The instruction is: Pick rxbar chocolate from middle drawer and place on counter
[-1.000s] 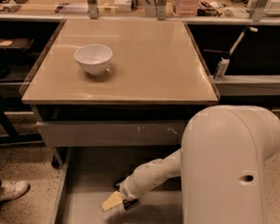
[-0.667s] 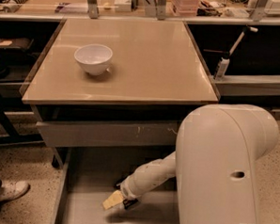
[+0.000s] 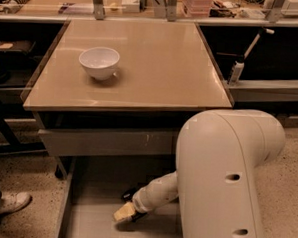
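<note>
Tool, grip state indeterminate, low in wide grey metal drawer beneath front edge of beige worktop; black wrapped bar not yet placed.

1. The largest part I see from here is a bulky, smooth cream-white arm housing, rounded over the top like a bent elbow.
2. Its side carries two small dark oval recesses, one above the other.
3. A slimmer cream-white tubular forearm comes out at the housing's lower left and narrows towards the wrist.
4. The pale tan gripper, with dark fittings behind it, sits at the forearm's end, low inside the wide shallow grey metal drawer.
</note>
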Tool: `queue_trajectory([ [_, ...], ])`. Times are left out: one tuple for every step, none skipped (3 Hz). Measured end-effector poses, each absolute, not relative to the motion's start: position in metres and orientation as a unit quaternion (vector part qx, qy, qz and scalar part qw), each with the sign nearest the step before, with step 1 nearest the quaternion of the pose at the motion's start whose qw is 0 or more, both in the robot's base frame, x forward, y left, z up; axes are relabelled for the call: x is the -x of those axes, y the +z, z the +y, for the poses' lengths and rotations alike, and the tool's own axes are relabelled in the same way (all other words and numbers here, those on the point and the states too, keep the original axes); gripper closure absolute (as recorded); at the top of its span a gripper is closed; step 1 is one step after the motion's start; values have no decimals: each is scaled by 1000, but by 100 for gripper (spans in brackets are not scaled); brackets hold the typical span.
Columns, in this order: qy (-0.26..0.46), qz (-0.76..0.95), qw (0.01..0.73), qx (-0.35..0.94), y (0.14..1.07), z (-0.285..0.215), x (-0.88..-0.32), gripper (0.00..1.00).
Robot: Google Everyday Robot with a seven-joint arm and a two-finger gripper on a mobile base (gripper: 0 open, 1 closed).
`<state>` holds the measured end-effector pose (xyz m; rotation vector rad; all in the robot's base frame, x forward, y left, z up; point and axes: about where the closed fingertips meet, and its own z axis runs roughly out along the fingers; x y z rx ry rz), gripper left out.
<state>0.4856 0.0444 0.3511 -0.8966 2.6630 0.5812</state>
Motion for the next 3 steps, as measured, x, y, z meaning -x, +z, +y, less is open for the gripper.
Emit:
queue_trajectory([
  [198, 925, 131, 296, 342, 41, -484, 19],
  [198, 925, 131, 296, 342, 41, -484, 42],
  [198, 925, 131, 296, 342, 41, -484, 65],
])
